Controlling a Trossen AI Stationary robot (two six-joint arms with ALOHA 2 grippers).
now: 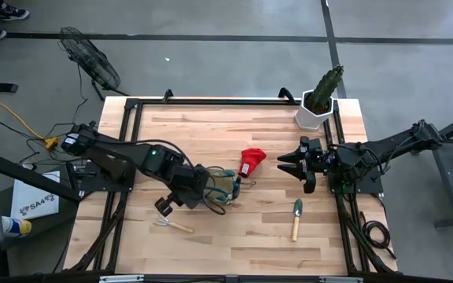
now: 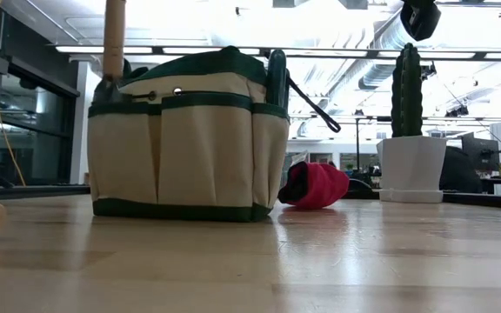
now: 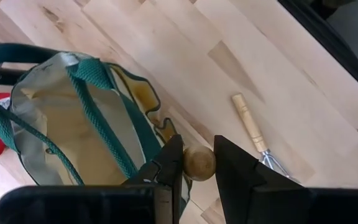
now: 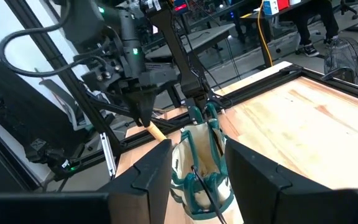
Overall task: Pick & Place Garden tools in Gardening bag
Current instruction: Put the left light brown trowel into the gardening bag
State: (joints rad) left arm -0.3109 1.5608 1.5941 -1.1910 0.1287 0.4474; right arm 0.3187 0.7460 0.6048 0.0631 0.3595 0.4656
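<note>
The tan gardening bag [image 1: 225, 187] with green trim stands upright on the table's middle. My left gripper [image 1: 203, 193] hangs over its left side, shut on a wooden-handled tool [image 2: 114, 39] whose dark metal end [image 2: 107, 87] is down at the bag's side pocket. Dark handles [image 2: 278, 78] stick out of the bag's other side. A red glove-like piece [image 1: 252, 161] lies just beyond the bag. A hand rake [image 1: 173, 225] and a green-bladed trowel [image 1: 296, 220] lie flat near the front edge. My right gripper [image 1: 291, 165] waits open at the right, level. My left gripper pinches the wooden handle near its rounded free end [image 3: 199, 163] between its two fingers [image 3: 173, 167]. The fingers come from above, slanting down from the table's left. The tool hangs below them, handle up, its metal end at the bag's pocket edge.
A cactus in a white pot [image 1: 319, 104] stands at the far right corner. A dark metal frame [image 1: 132, 106] runs around the table's edges. Bare wood lies between the bag and the far edge.
</note>
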